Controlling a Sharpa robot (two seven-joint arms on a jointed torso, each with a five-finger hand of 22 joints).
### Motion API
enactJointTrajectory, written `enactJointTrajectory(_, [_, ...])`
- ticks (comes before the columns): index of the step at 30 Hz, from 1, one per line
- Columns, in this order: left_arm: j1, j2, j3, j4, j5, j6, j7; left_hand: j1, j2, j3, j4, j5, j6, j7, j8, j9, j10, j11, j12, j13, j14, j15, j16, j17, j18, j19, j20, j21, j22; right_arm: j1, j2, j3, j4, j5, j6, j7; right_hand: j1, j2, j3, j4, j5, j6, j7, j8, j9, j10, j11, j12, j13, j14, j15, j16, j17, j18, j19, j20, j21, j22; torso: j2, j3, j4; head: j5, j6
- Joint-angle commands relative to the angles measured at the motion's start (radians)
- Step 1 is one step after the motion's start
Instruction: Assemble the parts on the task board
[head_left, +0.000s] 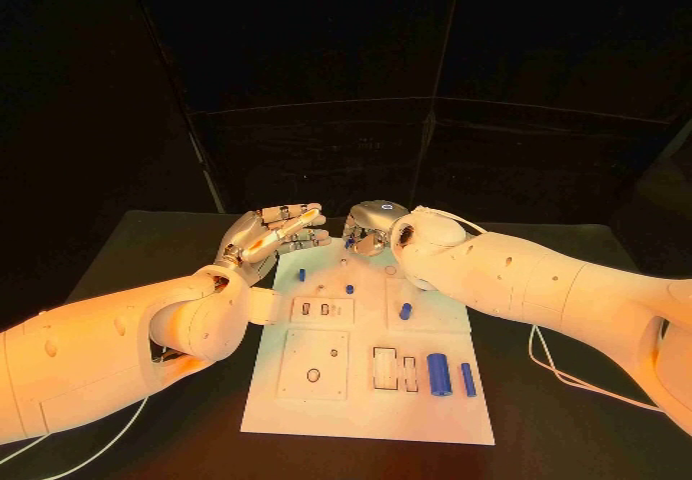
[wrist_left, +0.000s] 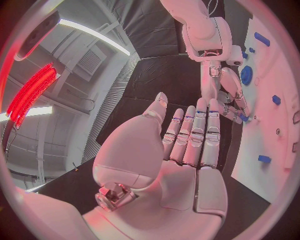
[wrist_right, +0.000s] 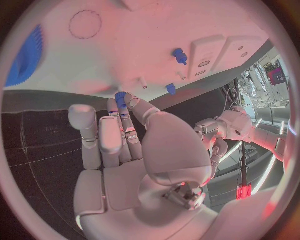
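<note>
white task board (head_left: 368, 410) flat mid-table, blue cylinders (head_left: 438, 374) near its right edge | my left hand (head_left: 270, 232) raised at its far left corner, fingers straight, holding nothing | my right hand (head_left: 371, 226) over its far edge, pinching a small blue toothed part (wrist_right: 120, 95)

we can read no text, label, brand, number or sign here. the task board (head_left: 433, 415) carries outlines and recesses but no lettering we can make out, and the arms and hands bear no markings that resolve into words or figures.
</note>
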Motion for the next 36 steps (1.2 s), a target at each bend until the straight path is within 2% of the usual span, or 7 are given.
enactJointTrajectory(1, [0.002,0.002,0.001,0.002,0.0,0.007,0.001,-0.006,0.001,-0.004,-0.003,0.002,0.007,0.032,-0.006,-0.001,0.004,0.001,-0.007,-0.002,0.003,0.0,-0.005,0.001,0.013,0.007,0.0,-0.006,-0.001,0.002,0.004,0.001,-0.005,-0.012,0.018,-0.001,-0.004,-0.012,0.006,0.007,-0.006,-0.011,0.002,-0.007,-0.001,-0.012,0.0,-0.009,-0.001,0.018,0.003,0.005,-0.002,-0.012,-0.011,0.0,0.005,-0.003,0.0,0.0001,-0.0007,0.002,-0.002])
enactJointTrajectory(7, [0.003,0.002,0.001,0.001,0.0,0.009,-0.001,-0.006,0.001,-0.004,-0.003,0.002,0.007,0.032,-0.006,-0.001,0.004,0.001,-0.007,-0.002,0.003,0.0,-0.005,0.001,0.013,0.007,0.0,-0.006,-0.001,0.002,0.007,0.001,-0.011,-0.012,0.043,0.002,-0.017,-0.035,0.014,0.024,-0.013,-0.045,0.016,-0.018,-0.004,-0.06,0.017,-0.037,-0.01,0.013,0.016,0.001,-0.014,-0.011,-0.022,0.011,0.002,-0.01,0.001,0.0001,-0.0006,0.004,-0.004])
enactJointTrajectory(14, [0.005,0.0,0.001,0.0,0.0,0.011,-0.004,-0.005,0.001,-0.004,-0.003,0.002,0.007,0.032,-0.006,-0.001,0.004,0.001,-0.007,-0.002,0.003,0.0,-0.005,0.001,0.013,0.007,0.0,-0.006,-0.002,0.002,0.0,0.001,-0.002,-0.013,0.039,-0.001,-0.017,-0.073,-0.021,0.053,-0.019,-0.148,0.028,-0.019,-0.004,-0.194,0.038,-0.053,-0.011,0.002,0.035,-0.013,-0.048,-0.002,-0.057,0.031,-0.026,-0.057,0.0,0.0011,-0.0034,0.005,-0.005])
enactJointTrajectory(22, [0.005,-0.007,0.001,0.003,0.0,0.015,-0.005,-0.002,0.004,-0.002,-0.006,0.002,0.006,0.032,-0.007,-0.002,0.002,0.001,-0.008,-0.002,0.002,0.0,-0.007,0.001,0.012,0.007,0.0,-0.008,-0.003,0.002,-0.117,0.001,0.141,-0.002,-0.03,-0.008,0.003,-0.072,-0.047,0.071,0.002,-0.137,0.029,-0.006,0.002,-0.188,0.037,-0.02,-0.005,-0.006,0.034,-0.028,-0.076,-0.001,-0.056,0.032,-0.026,-0.06,-0.001,0.0024,-0.0044,0.002,-0.001])
enactJointTrajectory(29, [0.005,-0.019,0.001,0.007,0.0,0.022,-0.004,-0.001,0.005,-0.001,-0.008,0.002,0.006,0.031,-0.007,-0.002,0.002,0.001,-0.009,-0.002,0.001,0.001,-0.007,0.001,0.012,0.007,0.0,-0.009,-0.003,0.002,-0.283,0.0,0.304,0.073,-0.083,-0.033,-0.019,-0.074,-0.058,0.11,0.021,-0.102,0.023,0.005,0.005,-0.043,0.015,0.064,0.018,0.011,0.02,0.008,-0.025,-0.009,-0.027,0.022,0.006,-0.013,-0.008,0.0045,-0.0154,-0.005,0.001])
enactJointTrajectory(34, [0.005,-0.021,0.001,0.003,0.0,0.025,-0.006,-0.001,0.005,-0.001,-0.008,0.002,0.006,0.031,-0.008,-0.002,0.002,0.001,-0.009,-0.002,0.001,0.001,-0.008,0.001,0.012,0.007,0.0,-0.009,-0.003,0.002,-0.373,0.0,0.356,0.157,-0.076,-0.069,-0.07,-0.113,-0.123,0.181,0.025,-0.105,-0.018,0.008,0.003,0.118,-0.034,0.209,0.112,0.025,-0.024,0.047,0.027,-0.019,0.01,-0.015,0.043,0.042,-0.013,0.0087,-0.0247,-0.014,0.003])
enactJointTrajectory(36, [0.005,-0.02,0.001,0.002,0.0,0.027,-0.007,-0.001,0.005,-0.001,-0.008,0.002,0.006,0.031,-0.008,-0.002,0.002,0.001,-0.009,-0.002,0.0,0.001,-0.008,0.001,0.012,0.007,0.0,-0.01,-0.003,0.002,-0.395,0.0,0.364,0.182,-0.054,-0.083,-0.102,-0.122,-0.163,0.225,0.051,-0.114,-0.024,0.008,0.003,0.15,-0.04,0.292,0.179,0.032,-0.027,0.067,0.058,-0.028,0.032,-0.024,0.066,0.083,-0.013,0.009,-0.0259,-0.025,0.007])
